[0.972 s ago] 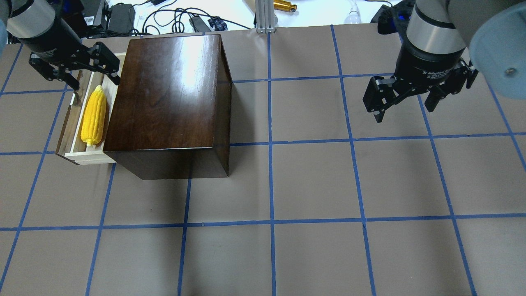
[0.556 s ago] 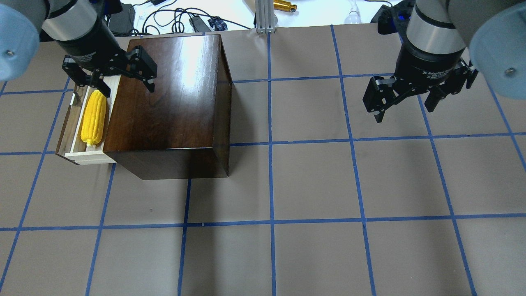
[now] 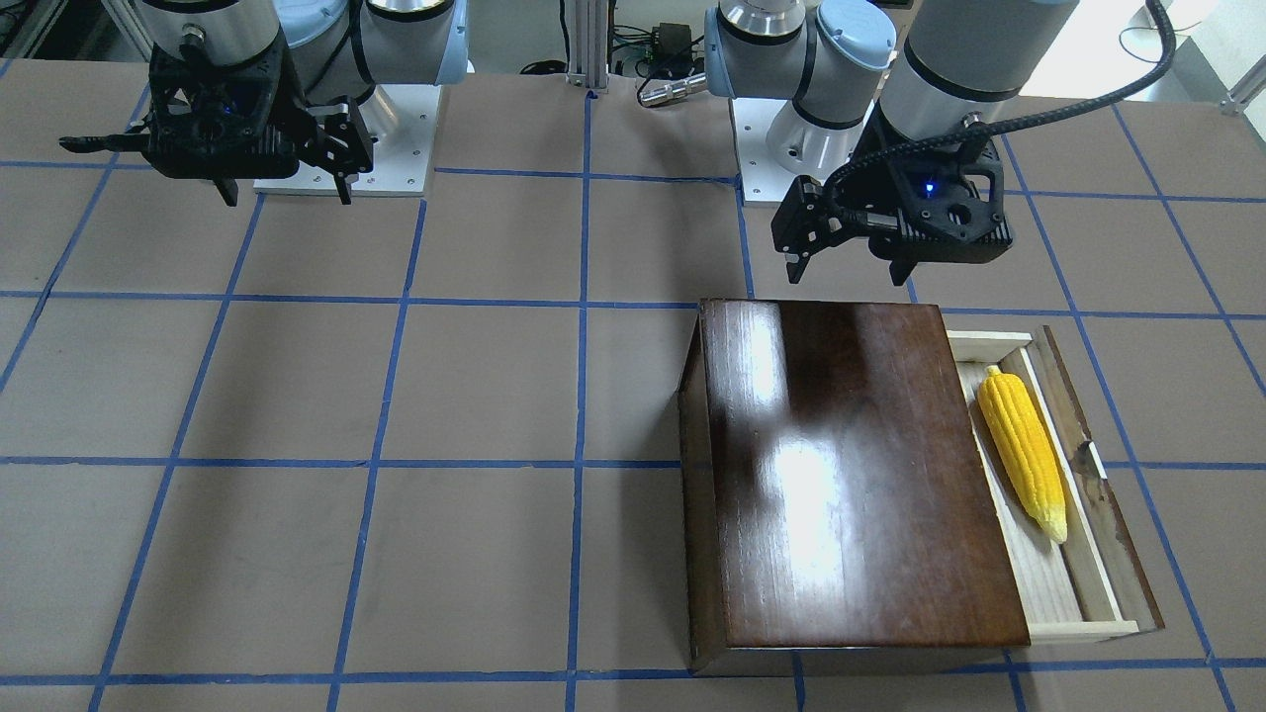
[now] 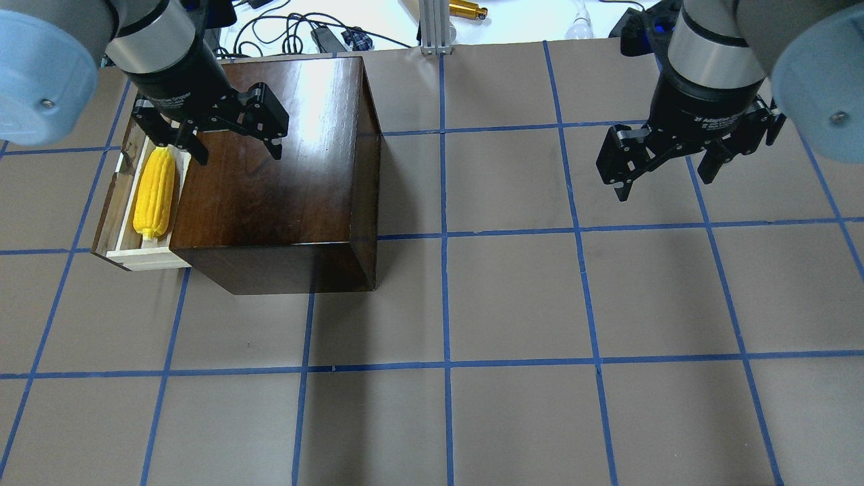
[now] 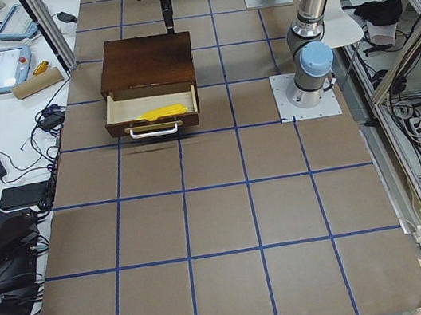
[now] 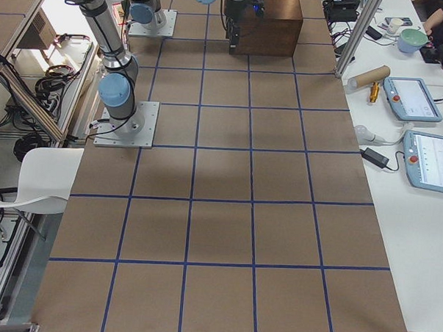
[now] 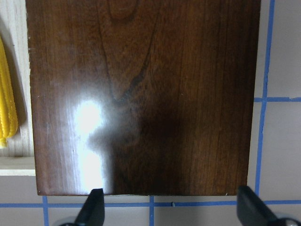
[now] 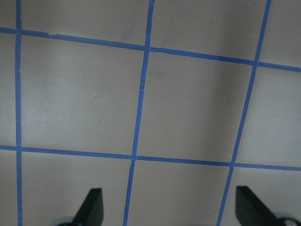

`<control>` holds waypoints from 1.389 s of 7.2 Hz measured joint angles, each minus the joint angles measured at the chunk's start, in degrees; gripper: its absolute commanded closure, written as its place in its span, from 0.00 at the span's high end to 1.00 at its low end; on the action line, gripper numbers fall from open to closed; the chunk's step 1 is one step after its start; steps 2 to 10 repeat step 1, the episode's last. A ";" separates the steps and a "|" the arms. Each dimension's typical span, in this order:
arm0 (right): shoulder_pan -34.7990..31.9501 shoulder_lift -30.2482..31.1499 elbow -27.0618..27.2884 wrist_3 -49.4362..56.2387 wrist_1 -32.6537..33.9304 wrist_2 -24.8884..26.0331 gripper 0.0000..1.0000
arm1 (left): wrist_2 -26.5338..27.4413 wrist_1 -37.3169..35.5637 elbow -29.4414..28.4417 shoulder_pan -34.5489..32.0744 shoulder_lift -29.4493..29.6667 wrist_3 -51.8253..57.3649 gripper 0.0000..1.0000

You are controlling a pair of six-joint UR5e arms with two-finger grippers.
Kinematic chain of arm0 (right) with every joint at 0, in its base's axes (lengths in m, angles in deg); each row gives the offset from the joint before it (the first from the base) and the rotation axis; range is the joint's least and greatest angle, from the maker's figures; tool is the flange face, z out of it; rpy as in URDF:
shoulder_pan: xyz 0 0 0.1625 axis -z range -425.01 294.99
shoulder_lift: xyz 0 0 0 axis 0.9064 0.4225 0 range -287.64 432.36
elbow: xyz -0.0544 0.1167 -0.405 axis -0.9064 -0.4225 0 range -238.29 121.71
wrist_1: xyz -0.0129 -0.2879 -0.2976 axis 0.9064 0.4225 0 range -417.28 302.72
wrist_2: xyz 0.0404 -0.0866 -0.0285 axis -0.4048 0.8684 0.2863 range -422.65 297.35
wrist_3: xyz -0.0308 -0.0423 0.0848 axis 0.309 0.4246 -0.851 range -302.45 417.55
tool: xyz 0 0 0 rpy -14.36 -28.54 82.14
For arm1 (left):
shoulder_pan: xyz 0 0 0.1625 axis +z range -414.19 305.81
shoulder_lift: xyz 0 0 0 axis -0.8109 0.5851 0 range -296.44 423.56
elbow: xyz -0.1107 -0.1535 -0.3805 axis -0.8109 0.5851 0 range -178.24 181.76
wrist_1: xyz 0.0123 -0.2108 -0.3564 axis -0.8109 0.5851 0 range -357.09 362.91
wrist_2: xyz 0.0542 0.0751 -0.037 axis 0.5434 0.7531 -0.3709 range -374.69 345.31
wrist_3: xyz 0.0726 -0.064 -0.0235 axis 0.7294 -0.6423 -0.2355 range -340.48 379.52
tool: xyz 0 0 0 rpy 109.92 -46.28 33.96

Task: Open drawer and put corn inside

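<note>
Corn is lying inside the open drawer, its long axis running along the wooden box. I'm holding my left gripper just beside it over the box top, fingers spread and empty. The right gripper is hanging well apart, fingers also spread.

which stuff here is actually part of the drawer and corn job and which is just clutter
Job:
drawer, pulled open
corn, lying inside it
dark wooden box
left gripper, open, raised near the box

Lying about, off the mat:
cables
gold cylinder
cardboard tube
tablets
</note>
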 measured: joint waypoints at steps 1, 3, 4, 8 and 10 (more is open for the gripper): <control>0.00 -0.01 0.00 0.00 0.00 0.04 1.00 | 0.02 0.00 0.00 0.00 -0.09 -0.01 1.00; 0.00 -0.01 0.00 0.00 0.00 0.04 1.00 | 0.02 0.00 0.00 0.00 -0.09 -0.01 1.00; 0.00 -0.01 0.00 0.00 0.00 0.04 1.00 | 0.02 0.00 0.00 0.00 -0.09 -0.01 1.00; 0.00 -0.01 0.00 0.00 0.00 0.04 1.00 | 0.02 0.00 0.00 0.00 -0.09 -0.01 1.00; 0.00 -0.01 0.00 0.00 0.00 0.04 1.00 | 0.02 0.00 0.00 0.00 -0.09 -0.01 1.00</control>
